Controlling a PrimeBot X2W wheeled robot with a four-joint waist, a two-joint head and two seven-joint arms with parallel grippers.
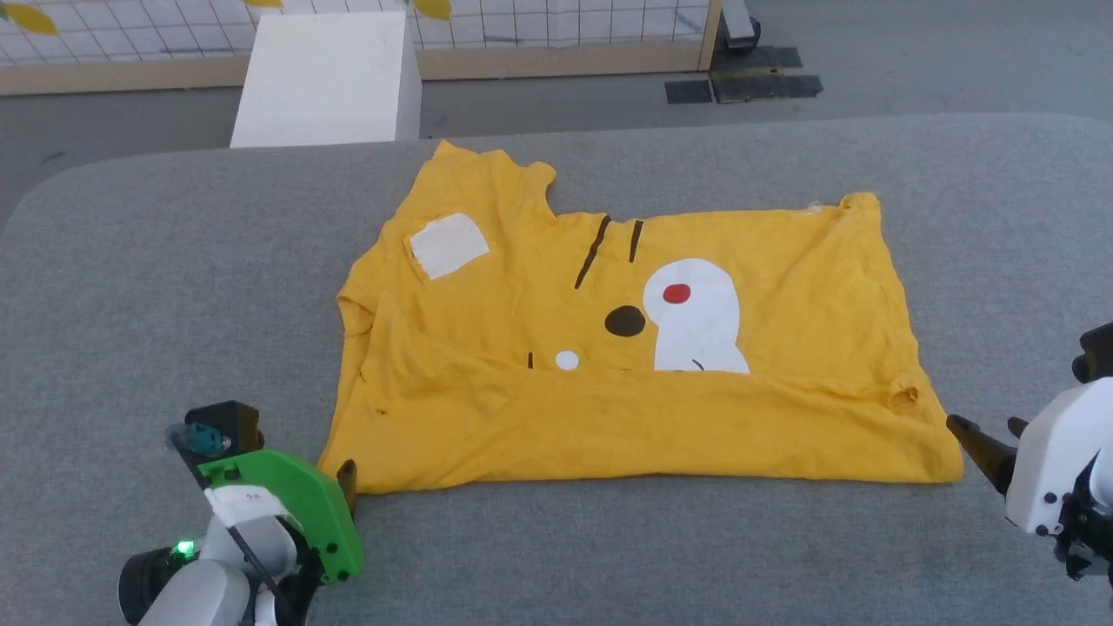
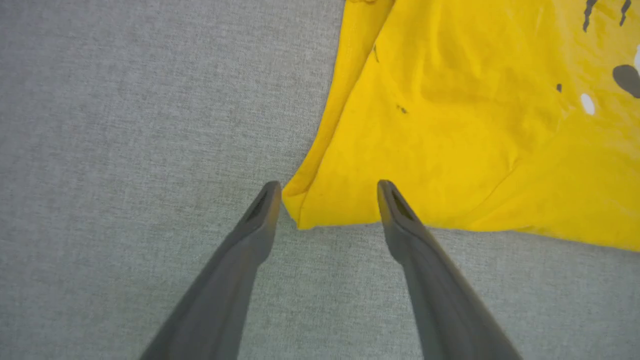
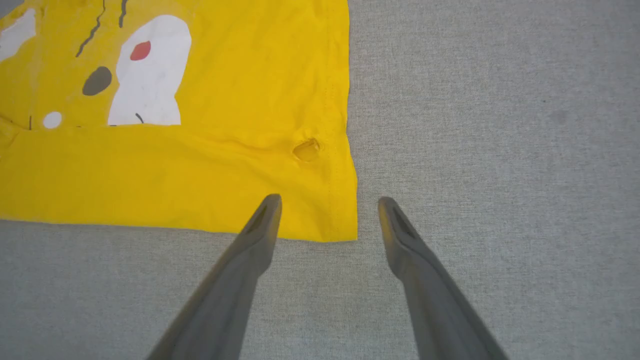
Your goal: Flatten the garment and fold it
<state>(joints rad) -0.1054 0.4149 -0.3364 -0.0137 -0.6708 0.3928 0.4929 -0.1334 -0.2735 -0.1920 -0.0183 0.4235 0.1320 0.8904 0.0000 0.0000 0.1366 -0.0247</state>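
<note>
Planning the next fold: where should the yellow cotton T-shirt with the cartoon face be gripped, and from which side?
Probably the two near corners of the yellow cotton T-shirt, coming from the robot's side of the grey fabric table. Its near edge lies straight and doubled over, and the open jaws of the left gripper and right gripper each straddle a corner.

Yellow cartoon-print T-shirt (image 1: 765,287), near edge folded up over print, lying flat on grey surface
</note>
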